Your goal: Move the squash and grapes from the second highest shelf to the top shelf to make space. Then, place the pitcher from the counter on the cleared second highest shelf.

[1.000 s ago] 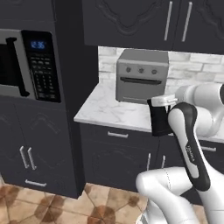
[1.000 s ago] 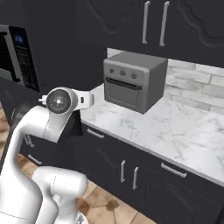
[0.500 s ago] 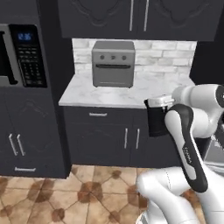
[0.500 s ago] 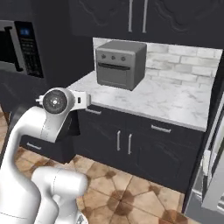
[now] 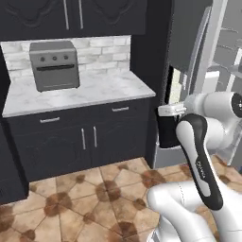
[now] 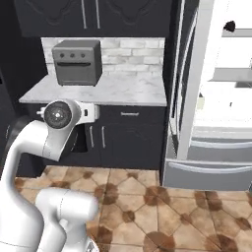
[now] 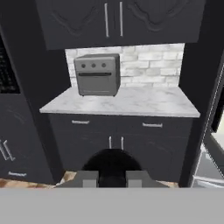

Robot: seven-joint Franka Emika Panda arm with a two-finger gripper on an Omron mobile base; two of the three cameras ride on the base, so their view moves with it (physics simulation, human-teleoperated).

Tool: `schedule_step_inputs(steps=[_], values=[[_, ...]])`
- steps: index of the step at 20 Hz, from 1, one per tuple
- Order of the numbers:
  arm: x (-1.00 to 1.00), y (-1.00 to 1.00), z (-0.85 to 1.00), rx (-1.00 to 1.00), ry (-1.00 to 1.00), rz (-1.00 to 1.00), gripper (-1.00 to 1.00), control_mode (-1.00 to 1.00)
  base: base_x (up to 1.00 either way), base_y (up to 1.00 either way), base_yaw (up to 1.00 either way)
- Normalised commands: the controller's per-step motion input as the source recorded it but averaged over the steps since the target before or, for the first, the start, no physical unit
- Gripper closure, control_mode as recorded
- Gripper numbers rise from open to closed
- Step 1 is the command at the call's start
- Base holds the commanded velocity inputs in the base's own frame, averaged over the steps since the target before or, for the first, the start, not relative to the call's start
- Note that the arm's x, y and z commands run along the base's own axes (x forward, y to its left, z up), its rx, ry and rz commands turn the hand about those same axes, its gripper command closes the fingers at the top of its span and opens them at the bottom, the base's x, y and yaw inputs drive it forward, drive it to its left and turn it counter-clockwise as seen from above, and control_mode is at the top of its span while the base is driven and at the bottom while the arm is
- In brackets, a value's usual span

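The fingers (image 7: 112, 178) are clamped on the pitcher (image 5: 168, 130), a black vessel that hangs in the air in front of the white arm, off the counter and just past its right end, before the dark tall panel beside the fridge. In the hand view the pitcher's dark rounded body (image 7: 112, 165) bulges up between the two grey fingertips (image 7: 90, 178), hiding part of the lower cabinet doors behind it. The counter (image 5: 99, 92) is a white marble slab with grey veins over dark cabinet fronts with silver handles; a boxy silver toaster oven (image 5: 53, 64) stands at its back left, against the pale brick wall. In the right base view the fridge (image 6: 216, 98) stands open at the right, its bright white inside showing grey shelves, and a small dark lump, too small to name, sits high up near the top right. The white door edge and a drawer front lie low at the fridge's foot, above the brown tiled floor (image 6: 147, 197).
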Motion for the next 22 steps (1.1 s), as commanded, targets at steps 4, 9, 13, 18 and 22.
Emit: schedule_step_inputs(steps=[4,9,13,18,22], values=[[0.0,0.0,0.0,0.0,0.0,0.0,1.0,1.0,-0.03,-0.74,-0.46],[0.0,0.0,0.0,0.0,0.0,0.0,1.0,1.0,0.26,-0.99,-0.19],[0.0,0.0,0.0,0.0,0.0,0.0,1.0,1.0,0.5,-0.99,0.0],[0.0,0.0,0.0,0.0,0.0,0.0,1.0,1.0,0.57,-0.91,0.09],[0.0,0.0,0.0,0.0,0.0,0.0,1.0,1.0,0.55,-0.58,0.34]])
